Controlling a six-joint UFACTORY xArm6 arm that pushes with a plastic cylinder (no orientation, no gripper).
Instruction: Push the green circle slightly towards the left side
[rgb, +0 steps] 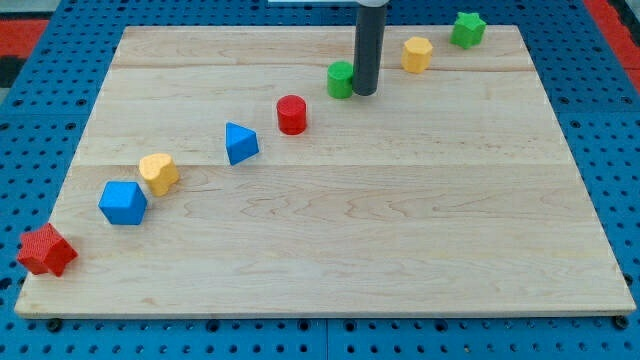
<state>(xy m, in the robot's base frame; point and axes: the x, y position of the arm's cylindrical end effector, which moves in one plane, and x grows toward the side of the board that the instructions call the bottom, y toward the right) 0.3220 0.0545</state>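
The green circle (340, 79) stands near the view's top, a little right of centre, on the wooden board (400, 230). My tip (365, 93) is right against the green circle's right side, touching or almost touching it. The dark rod rises straight up out of the view's top.
A red circle (292, 114) lies left and below the green circle, then a blue triangle (240, 143), a yellow block (159, 173), a blue block (123, 203) and a red star (46, 251). A yellow hexagon (417, 54) and a green star (467, 29) lie to the right.
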